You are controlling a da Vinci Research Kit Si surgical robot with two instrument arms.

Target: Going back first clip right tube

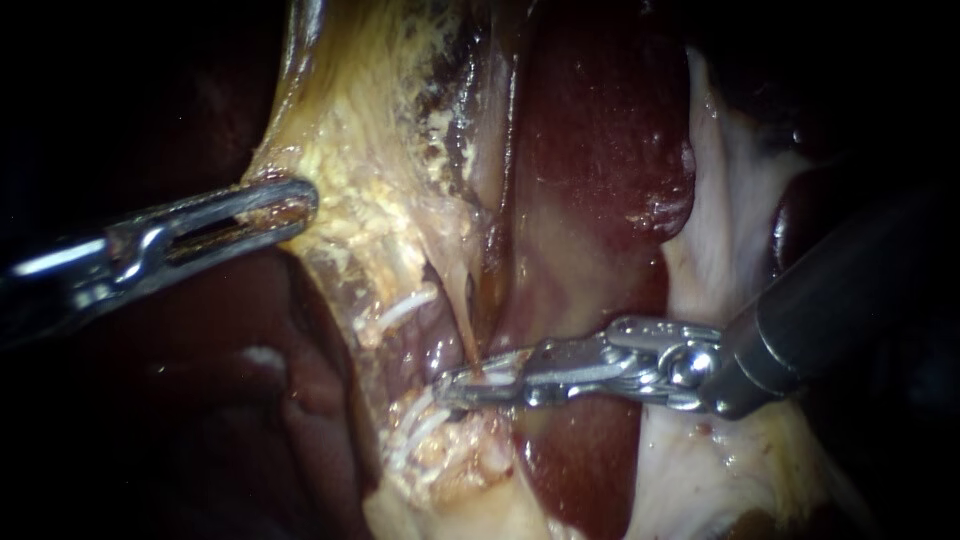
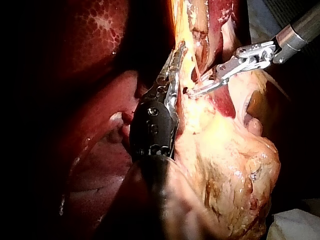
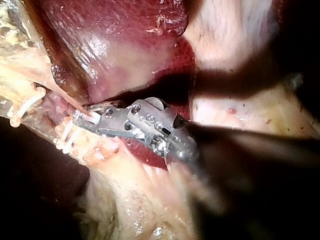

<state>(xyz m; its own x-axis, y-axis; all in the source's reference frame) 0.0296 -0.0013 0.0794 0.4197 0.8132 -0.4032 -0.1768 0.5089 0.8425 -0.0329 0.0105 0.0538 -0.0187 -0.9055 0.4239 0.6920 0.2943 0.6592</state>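
Closest, our right instrument [image 1: 457,387] sits against a thin tube [image 1: 463,320], its hold beyond telling, so we judge the withdrawal undone.

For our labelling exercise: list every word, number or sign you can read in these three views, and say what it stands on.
Engraved characters, one like an S, on the right instrument; no readable text shows on the left instrument, the liver or the pale tissue.

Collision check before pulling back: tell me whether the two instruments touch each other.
No, the left instrument grips the yellowish tissue, with a stretch of tissue separating it from the right instrument at the tube.
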